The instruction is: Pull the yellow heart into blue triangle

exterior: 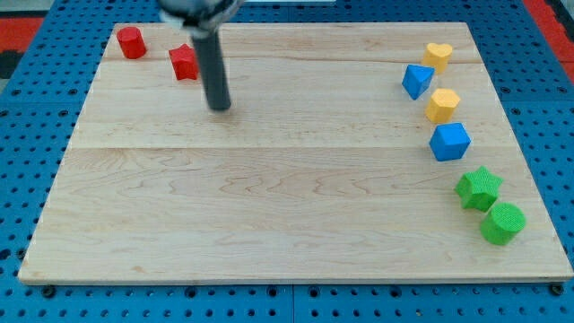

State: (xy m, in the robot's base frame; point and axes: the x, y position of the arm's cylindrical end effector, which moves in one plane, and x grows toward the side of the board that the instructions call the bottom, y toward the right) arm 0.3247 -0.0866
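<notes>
Nearest the view's bottom, on the right side of the wooden worktop (pixel 269 233), sits a green cylinder (pixel 502 222), w/ a green star (pixel 478 187) just above-left of it, the two touching or nearly so. Further up the right edge comes a blue cube (pixel 449 142), then a yellow hexagon-ish block (pixel 441 105) right beside it. Next is the blue triangle (pixel 416 81), just left of that column, and at the far right corner the yellow heart (pixel 438 56), just up-right of the blue triangle, edges close but can't tell if they touch.

Over on the view's left, far side: my tip (pixel 220 107) rests on bare wood, well apart from the heart and triangle, approx. half the worktop width away. No claw on this rod, so no claw state to tell. A red star-like block (pixel 184 62) sits just up-left of the rod, v. close to it. A red cylinder (pixel 132 42) stands at the far left corner.
</notes>
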